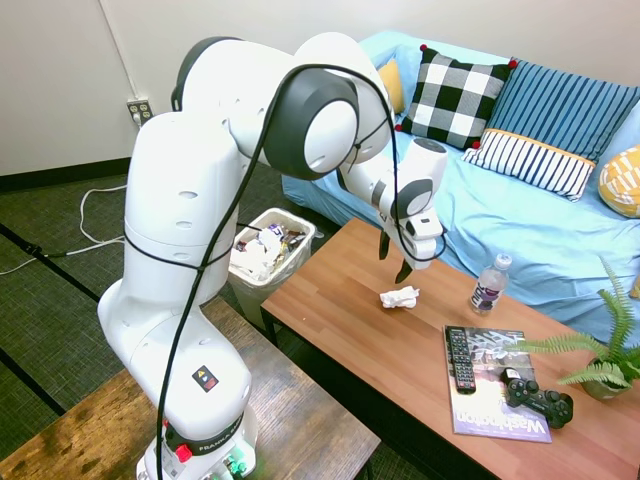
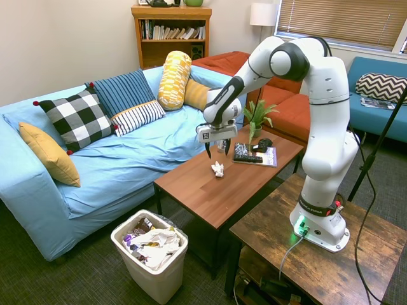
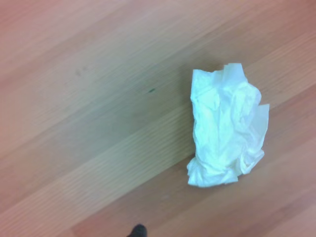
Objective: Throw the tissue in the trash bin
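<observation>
A crumpled white tissue (image 1: 399, 297) (image 2: 218, 168) (image 3: 226, 134) lies on the wooden coffee table (image 1: 380, 350) (image 2: 203, 190). My gripper (image 1: 393, 258) (image 2: 215, 152) hangs a short way above it, fingers pointing down and open, holding nothing. The white trash bin (image 1: 293, 222) (image 2: 166, 279) stands on the floor beside the table's end, full of crumpled papers and wrappers.
On the table's other half are a water bottle (image 1: 488, 284), a magazine (image 1: 500, 415) with a remote (image 1: 459, 358) and a black game controller (image 1: 537, 397), and a potted fern (image 1: 605, 355). A blue sofa (image 2: 127, 146) with cushions runs along the table's far side.
</observation>
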Controlling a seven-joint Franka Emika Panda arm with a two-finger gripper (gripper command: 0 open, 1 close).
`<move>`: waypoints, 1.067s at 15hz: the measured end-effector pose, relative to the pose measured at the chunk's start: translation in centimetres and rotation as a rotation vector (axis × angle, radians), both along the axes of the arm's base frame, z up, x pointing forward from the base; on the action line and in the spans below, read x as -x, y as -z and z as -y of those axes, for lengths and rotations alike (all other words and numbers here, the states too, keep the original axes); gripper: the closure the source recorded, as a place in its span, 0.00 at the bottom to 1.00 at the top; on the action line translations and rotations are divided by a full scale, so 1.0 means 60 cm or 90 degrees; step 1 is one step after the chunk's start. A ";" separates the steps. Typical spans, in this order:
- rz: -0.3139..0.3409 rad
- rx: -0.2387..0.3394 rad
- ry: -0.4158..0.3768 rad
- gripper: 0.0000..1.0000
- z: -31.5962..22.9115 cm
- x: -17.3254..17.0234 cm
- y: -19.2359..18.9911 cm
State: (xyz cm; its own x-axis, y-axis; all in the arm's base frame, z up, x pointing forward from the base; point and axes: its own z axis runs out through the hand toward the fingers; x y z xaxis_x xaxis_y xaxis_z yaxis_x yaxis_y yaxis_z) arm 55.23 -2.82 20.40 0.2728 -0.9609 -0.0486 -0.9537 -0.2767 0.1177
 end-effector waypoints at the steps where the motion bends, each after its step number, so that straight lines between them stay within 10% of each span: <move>1: -0.008 0.001 0.005 0.00 0.005 -0.005 0.018; 11: -0.040 0.005 0.058 0.00 0.050 -0.047 0.165; 12: -0.041 0.005 0.060 1.00 0.053 -0.047 0.170; 16: -0.045 0.002 0.065 1.00 0.060 -0.048 0.184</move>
